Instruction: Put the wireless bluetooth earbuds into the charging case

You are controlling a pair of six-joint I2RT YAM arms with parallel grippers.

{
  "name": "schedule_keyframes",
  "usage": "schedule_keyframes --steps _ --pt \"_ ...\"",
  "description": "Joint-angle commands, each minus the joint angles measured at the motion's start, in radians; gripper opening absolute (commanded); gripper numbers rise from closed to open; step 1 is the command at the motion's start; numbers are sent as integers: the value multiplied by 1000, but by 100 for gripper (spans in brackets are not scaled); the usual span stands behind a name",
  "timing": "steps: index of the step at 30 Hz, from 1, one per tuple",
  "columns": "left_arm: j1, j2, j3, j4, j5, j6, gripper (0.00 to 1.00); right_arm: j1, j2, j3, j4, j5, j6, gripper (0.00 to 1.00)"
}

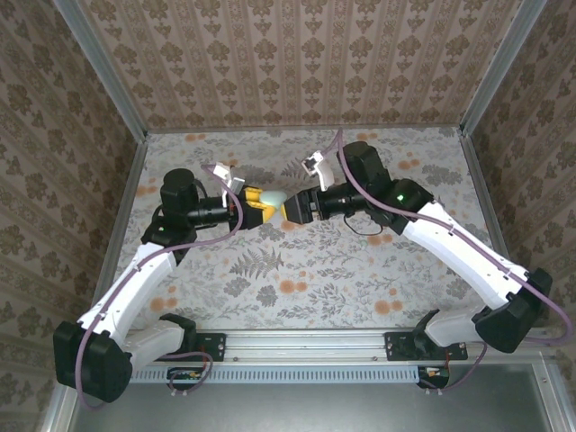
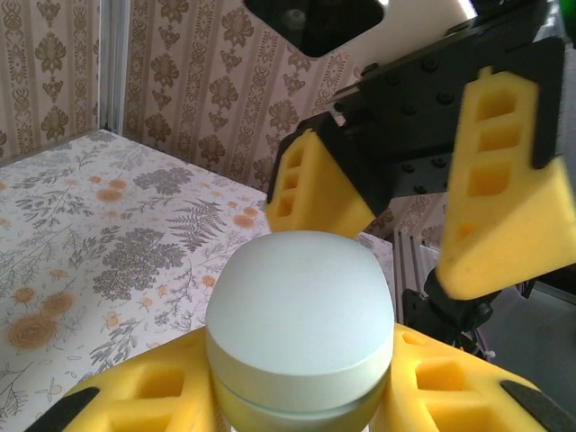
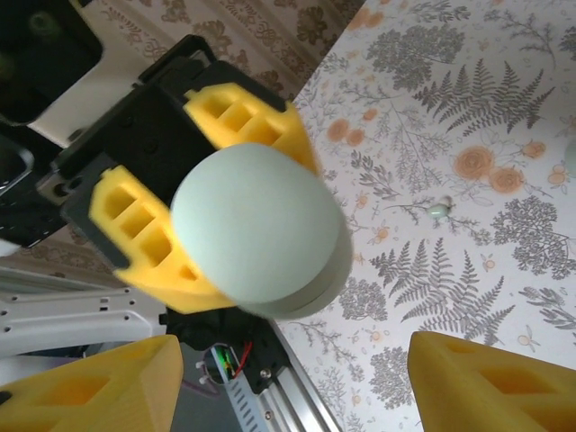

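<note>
The table (image 1: 297,297), covered in a cloth of ferns and orange flowers, lies under me, with patterned walls (image 1: 297,54) rising behind it and at both sides. My left arm (image 1: 135,283) climbs from about 7 o'clock in the top view and my right arm (image 1: 468,252) from about 4 o'clock. They meet above the table a little toward 12 o'clock from its middle.

My left tool (image 1: 255,205) points toward 3 o'clock and is closed narrow on the charging case (image 1: 274,200), one yellow pad pressed to each side of it. My right tool (image 1: 297,205) points toward 9 o'clock, facing the left one head-on, with its jaws wide and nothing between them. In the left wrist view its two pads stand apart at 12 and 2 o'clock of the case, just beyond its rounded top, and I cannot tell whether the nearer pad touches it.

The case is a pale green, rounded shell, held clear of the table with its domed end toward my right tool. A seam runs around it near my left pads, and the lid looks shut.

In the right wrist view, one small pale piece lies on the cloth at about 3 o'clock of the case, well apart from both tools. It looks like an earbud (image 3: 438,211), though it is too small to be sure.
</note>
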Motion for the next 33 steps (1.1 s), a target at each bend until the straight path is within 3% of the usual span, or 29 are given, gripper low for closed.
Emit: schedule_keyframes --steps 1,6,16,23,33 --pt "7 -18 4 20 35 -14 13 1 23 54 -27 36 -35 68" --pt "7 -28 3 18 38 -19 12 -7 95 108 -53 62 -28 68" --pt "7 -46 -21 20 37 -19 11 -110 97 51 70 46 146 67" --pt "7 -44 -42 48 25 -38 10 -112 161 43 96 -39 198 66" --pt "21 -25 -48 36 7 -35 8 -111 45 -50 109 -54 116 67"
